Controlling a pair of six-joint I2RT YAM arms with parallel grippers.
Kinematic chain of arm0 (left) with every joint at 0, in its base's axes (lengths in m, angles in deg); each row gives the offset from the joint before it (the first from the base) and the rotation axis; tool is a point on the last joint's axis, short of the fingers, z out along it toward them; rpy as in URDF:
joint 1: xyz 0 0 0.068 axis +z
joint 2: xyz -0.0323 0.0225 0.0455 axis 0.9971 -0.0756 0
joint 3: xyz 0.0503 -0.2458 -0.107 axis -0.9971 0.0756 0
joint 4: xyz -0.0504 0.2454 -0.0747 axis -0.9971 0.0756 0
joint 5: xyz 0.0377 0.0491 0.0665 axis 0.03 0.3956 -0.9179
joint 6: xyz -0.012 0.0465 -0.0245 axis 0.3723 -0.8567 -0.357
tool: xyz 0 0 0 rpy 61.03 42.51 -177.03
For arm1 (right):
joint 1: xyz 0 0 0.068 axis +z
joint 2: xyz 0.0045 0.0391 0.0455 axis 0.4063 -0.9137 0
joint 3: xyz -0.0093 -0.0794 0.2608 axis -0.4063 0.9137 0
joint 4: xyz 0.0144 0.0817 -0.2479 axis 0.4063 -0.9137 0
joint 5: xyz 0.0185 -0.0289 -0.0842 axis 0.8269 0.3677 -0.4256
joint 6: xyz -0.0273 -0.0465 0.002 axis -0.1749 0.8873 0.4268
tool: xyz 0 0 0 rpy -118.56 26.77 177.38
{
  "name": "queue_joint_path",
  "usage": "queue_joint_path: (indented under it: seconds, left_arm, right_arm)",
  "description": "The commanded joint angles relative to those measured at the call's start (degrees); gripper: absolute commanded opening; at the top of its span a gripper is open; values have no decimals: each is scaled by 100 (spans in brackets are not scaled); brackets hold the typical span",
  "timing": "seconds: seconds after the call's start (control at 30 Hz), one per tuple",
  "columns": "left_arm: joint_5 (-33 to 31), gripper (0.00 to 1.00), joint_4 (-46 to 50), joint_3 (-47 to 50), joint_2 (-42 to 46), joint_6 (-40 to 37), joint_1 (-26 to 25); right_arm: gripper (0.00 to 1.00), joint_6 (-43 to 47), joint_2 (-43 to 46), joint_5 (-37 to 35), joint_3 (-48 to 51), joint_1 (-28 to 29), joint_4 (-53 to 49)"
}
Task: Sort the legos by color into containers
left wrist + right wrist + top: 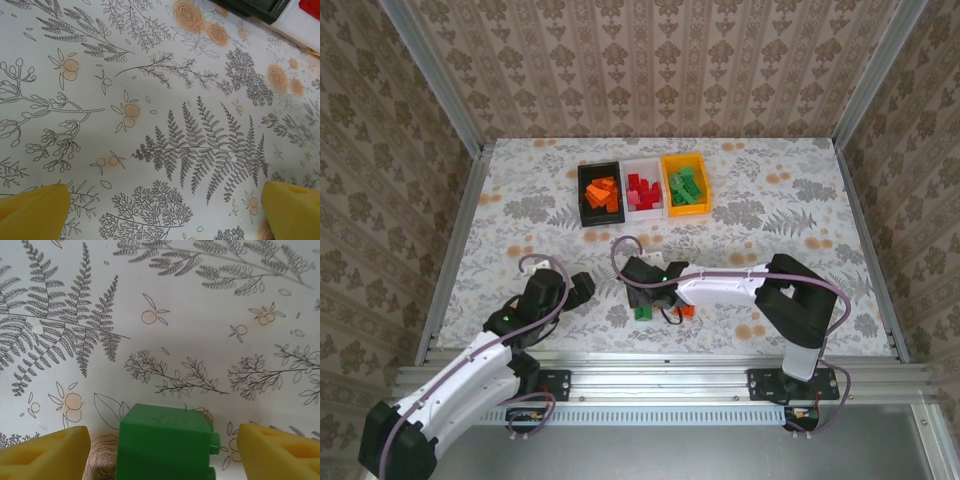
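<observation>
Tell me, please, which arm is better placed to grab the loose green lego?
Right. The right pincer, open, straddles the green lego; the left pincer hangs open over printed tablecloth.

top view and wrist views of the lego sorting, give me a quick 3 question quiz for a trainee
1. True or false: the green brick rests on the table between the open fingers of the right hand.
2. Which bin holds the red bricks? A) black B) white C) yellow
3. Fill in: near the green brick, one ___ brick lies loose on the table.

Key
1. True: there is a gap on both sides of the brick.
2. B, the white bin, the middle of the three.
3. Orange: the orange brick lies just right of the green one in the top view.
</observation>
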Motion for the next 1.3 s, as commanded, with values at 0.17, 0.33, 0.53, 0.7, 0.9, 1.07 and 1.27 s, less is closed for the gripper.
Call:
queue_joint_path:
  seconds: [0.17, 0.33, 0.53, 0.7, 0.9, 1.07, 1.27]
  left_arm:
    - [0, 100, 132, 72, 78, 107, 57]
    - [30, 100, 247, 5, 95, 74, 66]
    - [57, 100, 325, -43, 225, 89, 66]
    - [15, 100, 373, -60, 315, 55, 66]
    - [48, 100, 341, -83, 304, 44, 74]
    - [305, 100, 89, -125, 135, -70, 75]
    - [875, 100, -386, -315, -493, -165, 34]
  right_arm:
    - [68, -286, -132, -182, -247, -9, -184]
    - [63, -344, -206, -85, -239, -53, -165]
    - [54, -353, -311, -12, -286, -89, -170]
    - [47, -313, -285, -34, -251, -97, -80]
    - [40, -39, -68, -328, -276, -106, -76]
    - [38, 528, 410, -597, -391, -561, -66]
    - [37, 1226, 778, -496, -661, -1923, 226]
